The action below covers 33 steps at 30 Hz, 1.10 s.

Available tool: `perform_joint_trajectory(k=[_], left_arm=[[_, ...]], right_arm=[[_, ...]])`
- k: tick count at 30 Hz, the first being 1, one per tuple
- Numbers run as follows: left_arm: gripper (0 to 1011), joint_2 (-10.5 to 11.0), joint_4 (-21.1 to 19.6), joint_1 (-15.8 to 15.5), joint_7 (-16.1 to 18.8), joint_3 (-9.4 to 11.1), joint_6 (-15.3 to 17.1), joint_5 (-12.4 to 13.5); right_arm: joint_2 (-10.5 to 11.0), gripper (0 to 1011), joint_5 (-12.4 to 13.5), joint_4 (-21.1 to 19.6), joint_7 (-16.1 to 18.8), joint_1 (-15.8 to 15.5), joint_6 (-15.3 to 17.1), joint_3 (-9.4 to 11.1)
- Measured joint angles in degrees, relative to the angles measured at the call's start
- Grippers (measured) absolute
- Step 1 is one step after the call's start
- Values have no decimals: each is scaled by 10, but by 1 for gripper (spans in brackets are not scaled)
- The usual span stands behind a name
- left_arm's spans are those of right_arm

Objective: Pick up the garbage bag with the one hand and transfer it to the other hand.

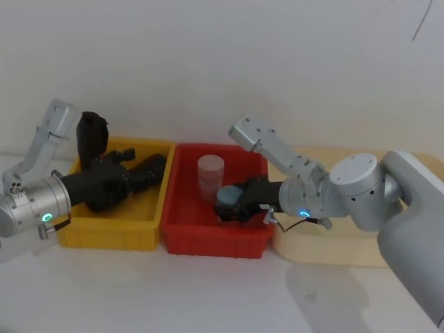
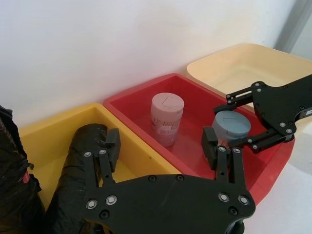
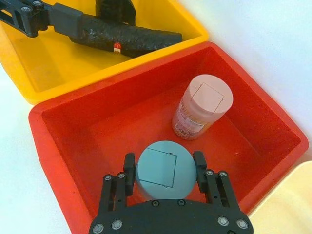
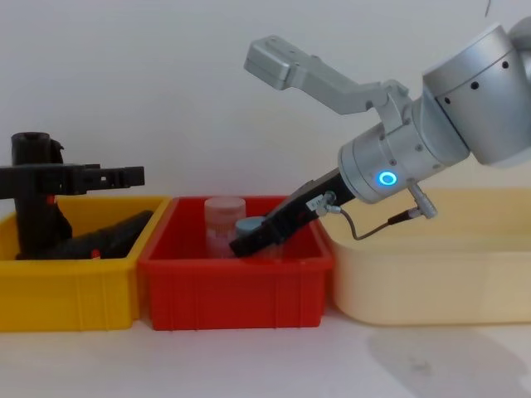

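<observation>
The garbage bag (image 3: 127, 36) is a black roll with a small red label, lying in the yellow bin (image 1: 104, 232). It also shows in the left wrist view (image 2: 80, 161) and low in the chest view (image 4: 108, 236). My left gripper (image 2: 161, 146), on the teal-lit arm, hovers open just above the roll with nothing between its fingers (image 1: 142, 163). My right gripper (image 3: 165, 169), on the blue-lit arm, reaches down into the red bin (image 1: 182, 239). Its fingers press both sides of a blue-lidded jar (image 3: 163, 168).
A second black bag bundle (image 4: 33, 207) stands upright at the yellow bin's far left end. A pink jar (image 3: 201, 107) stands in the red bin beside the blue-lidded one. A cream tub (image 4: 431, 265) sits to the right of the red bin.
</observation>
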Motion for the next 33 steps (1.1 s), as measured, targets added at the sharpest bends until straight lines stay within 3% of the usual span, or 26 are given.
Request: perform_joint_trajectory(k=[33], left_arm=[[1001, 0, 0, 0, 0, 0, 0, 0]], right_arm=[[0, 708, 0, 0, 0, 0, 0, 0]])
